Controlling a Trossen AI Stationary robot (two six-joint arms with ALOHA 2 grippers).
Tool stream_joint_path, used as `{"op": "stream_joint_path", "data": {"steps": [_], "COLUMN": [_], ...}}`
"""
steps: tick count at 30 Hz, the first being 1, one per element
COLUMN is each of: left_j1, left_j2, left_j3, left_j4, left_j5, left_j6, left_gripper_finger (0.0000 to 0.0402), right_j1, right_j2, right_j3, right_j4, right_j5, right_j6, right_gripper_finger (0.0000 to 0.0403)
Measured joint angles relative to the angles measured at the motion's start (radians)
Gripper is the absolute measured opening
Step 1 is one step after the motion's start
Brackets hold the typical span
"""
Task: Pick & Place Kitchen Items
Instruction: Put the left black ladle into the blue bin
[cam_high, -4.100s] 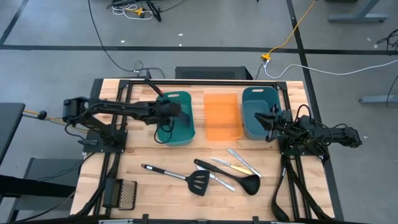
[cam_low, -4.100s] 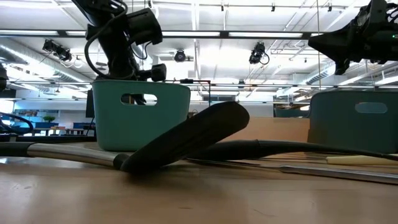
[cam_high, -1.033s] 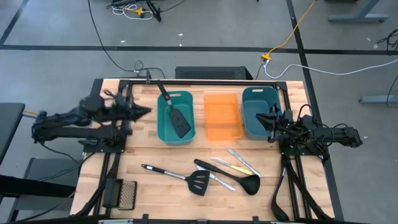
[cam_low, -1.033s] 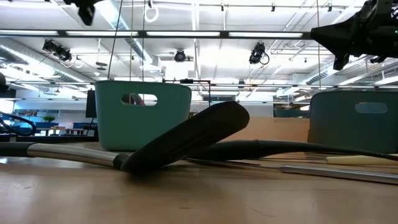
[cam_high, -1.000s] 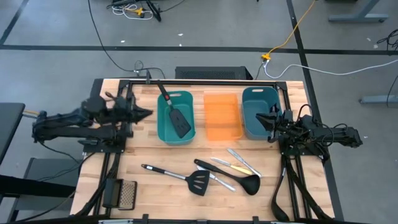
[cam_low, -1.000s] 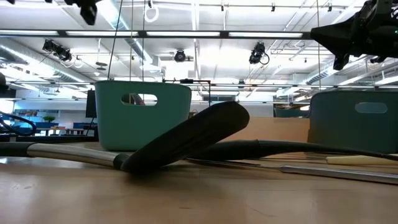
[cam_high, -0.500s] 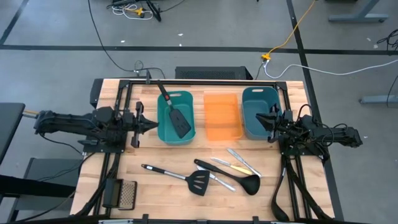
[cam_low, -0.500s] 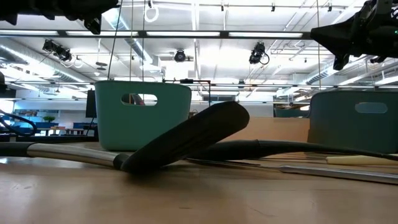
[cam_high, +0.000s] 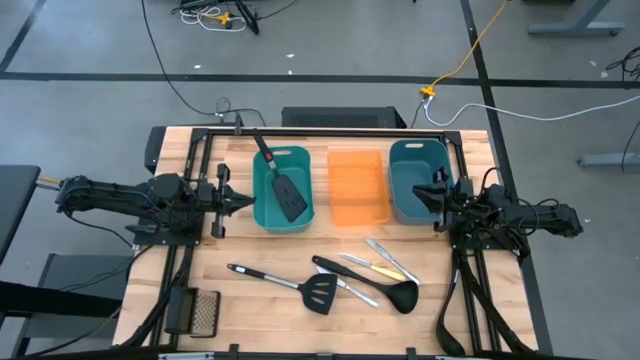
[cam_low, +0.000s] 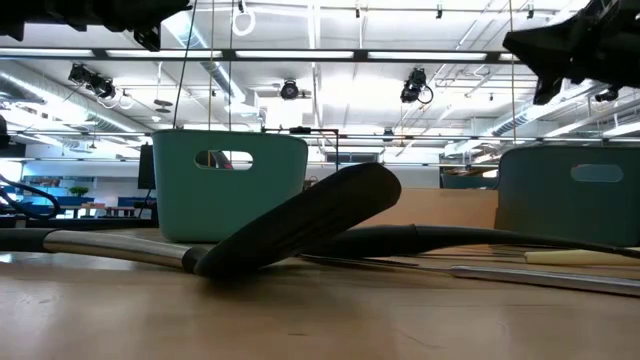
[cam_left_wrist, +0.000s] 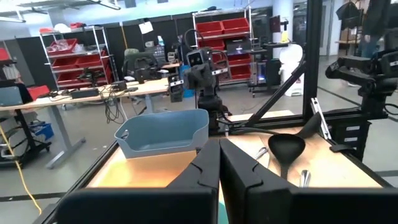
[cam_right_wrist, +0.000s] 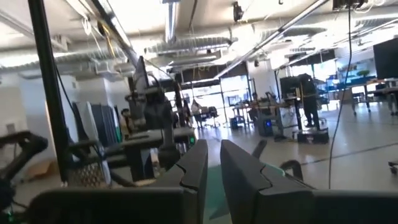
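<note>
One black slotted spatula (cam_high: 288, 196) lies in the left teal bin (cam_high: 262, 218), its handle (cam_high: 262, 148) leaning over the far rim. On the table near the front lie a second black spatula (cam_high: 300, 286), a black ladle (cam_high: 385, 290), silver knives (cam_high: 380, 250) and a yellow-handled knife (cam_high: 388, 269). My left gripper (cam_high: 247, 202) is shut and empty, just left of that bin, pointing right. My right gripper (cam_high: 416, 192) hangs over the right teal bin (cam_high: 402, 210), pointing left, fingers almost together and empty.
An orange bin (cam_high: 358, 216) stands between the two teal bins. A black-framed mesh grater (cam_high: 203, 311) lies at the near left corner. A black frame (cam_high: 330, 131) runs along the table's far edge. Bare wood shows left and right of the utensils.
My left arm has pulled back to the left and risen, its gripper now just left of the left teal bin. The spatula in that bin has shifted; the utensils on the table have not moved.
</note>
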Motion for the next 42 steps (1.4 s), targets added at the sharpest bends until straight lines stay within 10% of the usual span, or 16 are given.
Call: {"op": "stream_joint_path", "data": {"steps": [15, 28, 42], "left_j1": [0.0, 0.0, 0.0], "left_j2": [0.0, 0.0, 0.0], "left_j3": [0.0, 0.0, 0.0], "left_j4": [0.037, 0.037, 0.036], "left_j5": [-0.092, -0.093, -0.093], "left_j6": [-0.039, -0.1, -0.1], "left_gripper_finger": [0.0013, 0.0009, 0.0009], "right_j1": [0.092, 0.314, 0.448], "right_j2": [0.572, 1.234, 1.623], "right_j3": [0.485, 0.986, 1.033], "right_j4": [-0.446, -0.912, -0.87], "right_j5": [0.037, 0.082, 0.07], "right_j6": [0.026, 0.161, 0.447], "right_gripper_finger": [0.0012, 0.0129, 0.0224]}}
